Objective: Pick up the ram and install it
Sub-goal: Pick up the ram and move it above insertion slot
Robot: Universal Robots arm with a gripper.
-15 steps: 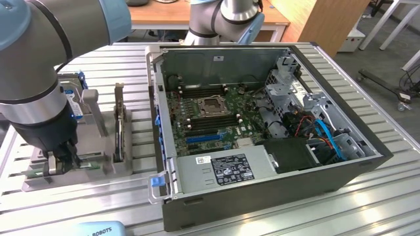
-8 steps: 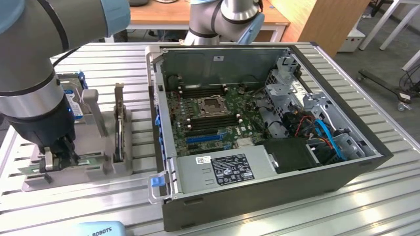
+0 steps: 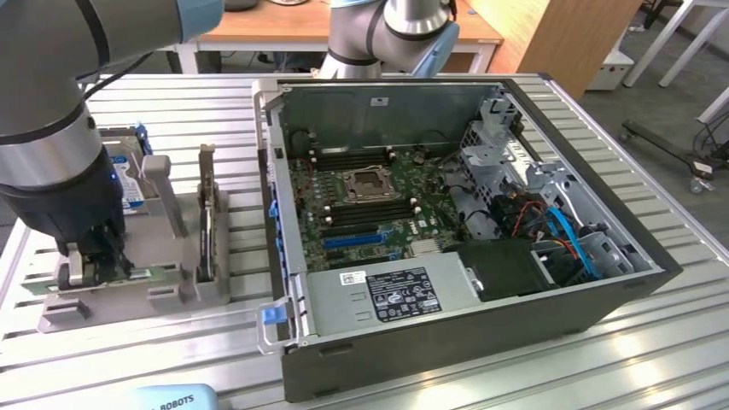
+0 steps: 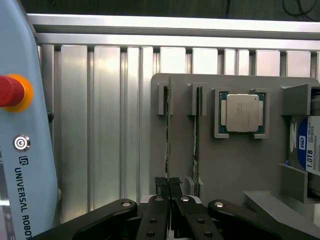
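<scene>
The ram (image 4: 168,125) is a thin green stick held on edge just above a slot of the grey holder (image 4: 235,170). My gripper (image 4: 169,186) is shut on its middle, one black fingertip on each side. In the exterior view the gripper (image 3: 91,265) reaches down over the holder (image 3: 171,299) at that view's left, and a strip of the green ram (image 3: 154,273) shows beside the fingers. The open computer case (image 3: 547,102) stands to the right, its motherboard (image 3: 353,196) showing long memory slots around the processor socket.
A second thin board (image 4: 196,125) stands in the neighbouring slot. The holder also carries a square silver processor (image 4: 242,113), a hard drive (image 4: 305,145) and a dark upright card (image 3: 207,213). A pale blue pendant (image 4: 20,140) with a red button lies beside the holder on the ribbed aluminium table (image 4: 100,125).
</scene>
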